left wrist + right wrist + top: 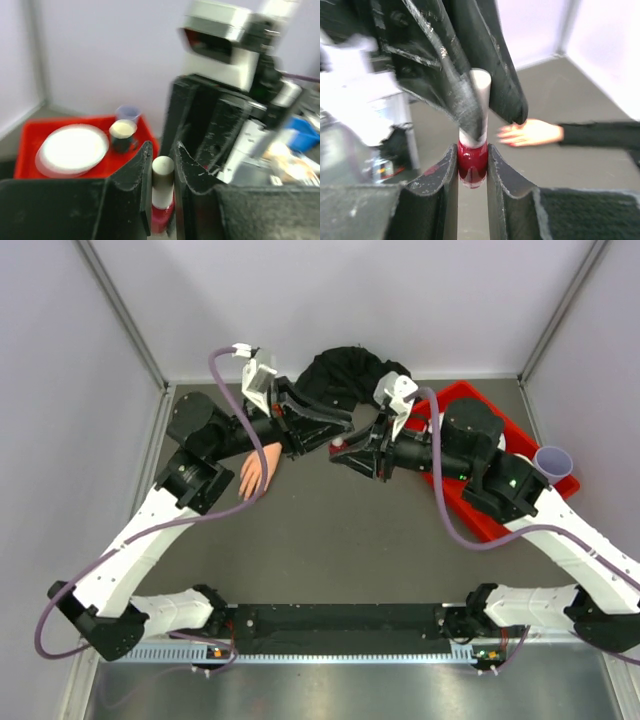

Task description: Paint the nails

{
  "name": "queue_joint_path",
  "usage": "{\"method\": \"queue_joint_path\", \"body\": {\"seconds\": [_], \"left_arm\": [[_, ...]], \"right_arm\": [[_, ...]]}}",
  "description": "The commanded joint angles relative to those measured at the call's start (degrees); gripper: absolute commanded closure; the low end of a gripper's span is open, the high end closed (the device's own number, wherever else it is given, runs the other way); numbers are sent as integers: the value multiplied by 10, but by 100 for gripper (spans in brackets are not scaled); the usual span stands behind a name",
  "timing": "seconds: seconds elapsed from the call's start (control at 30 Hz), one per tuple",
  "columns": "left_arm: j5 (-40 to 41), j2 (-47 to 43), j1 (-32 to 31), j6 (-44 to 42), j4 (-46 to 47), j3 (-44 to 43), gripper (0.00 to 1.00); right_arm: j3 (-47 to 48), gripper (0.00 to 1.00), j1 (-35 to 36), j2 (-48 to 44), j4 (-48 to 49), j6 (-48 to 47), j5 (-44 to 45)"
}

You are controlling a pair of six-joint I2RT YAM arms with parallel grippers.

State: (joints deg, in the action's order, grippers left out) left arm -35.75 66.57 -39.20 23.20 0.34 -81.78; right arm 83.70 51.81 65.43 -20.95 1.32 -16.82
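Note:
A small red polish bottle (472,162) with a white cap (162,181) hangs in the air between my two grippers. My right gripper (471,159) is shut on the red glass body. My left gripper (162,160) is shut on the white cap, which is still on the bottle. In the top view the grippers meet near the white cap (338,442). The peach mannequin hand (259,470) with a black sleeve (340,373) lies flat on the table to the left; it also shows in the right wrist view (532,133). Its nails (505,135) are red.
A red tray (493,418) at the back right holds a white plate (74,147), a dark cup (122,135) and a lavender cup (553,460). Grey walls close in the sides and back of the table.

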Motion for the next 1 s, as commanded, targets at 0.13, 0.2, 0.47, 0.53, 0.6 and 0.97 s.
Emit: {"method": "queue_joint_path", "body": {"seconds": [0.13,0.2,0.47,0.53,0.6,0.97], "left_arm": [[-461,90,-3,398,612,25,100],[-475,112,-6,437,657,15,100],[-425,46,2,251,431,25,100],[-396,12,9,72,209,7,100],[-337,0,10,-56,94,-22,100],[-166,-33,19,-140,-54,-41,36]], "right_arm": [[33,100,0,27,194,135,-313],[35,100,0,32,221,151,-327],[38,100,0,25,176,132,-300],[30,100,0,19,172,127,-291],[25,100,0,13,166,123,-291],[30,100,0,6,77,75,-236]]}}
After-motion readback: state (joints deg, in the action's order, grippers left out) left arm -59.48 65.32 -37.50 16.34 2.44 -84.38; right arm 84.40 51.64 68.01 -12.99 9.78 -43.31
